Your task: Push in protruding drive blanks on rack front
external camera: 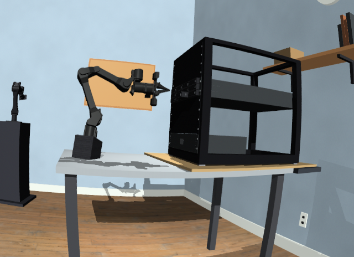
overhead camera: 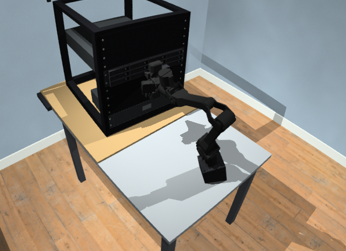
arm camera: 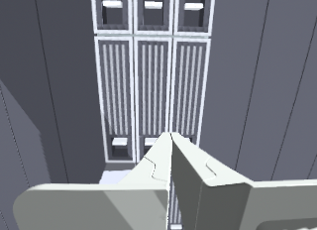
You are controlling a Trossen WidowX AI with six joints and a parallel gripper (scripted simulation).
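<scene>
The black open-frame rack (overhead camera: 122, 61) stands on a tan board (overhead camera: 84, 122) at the table's far end. A row of drive blanks (overhead camera: 145, 68) crosses its front at mid height; it also shows in the side view (external camera: 186, 89). In the wrist view three ribbed drive blanks (arm camera: 153, 98) lie side by side, with more bays above them (arm camera: 153, 9). My gripper (arm camera: 168, 140) is shut and empty. Its tips point at the middle blank's lower end. In the side view the gripper's tips (external camera: 167, 90) stand a small gap short of the rack's front. I cannot tell which blanks stick out.
A dark panel (overhead camera: 139, 111) fills the rack's bottom slot. A grey shelf (external camera: 248, 95) sits inside the rack at mid height. The arm's base (overhead camera: 213, 170) stands on the white table top. A wall shelf (external camera: 314, 58) hangs behind the rack.
</scene>
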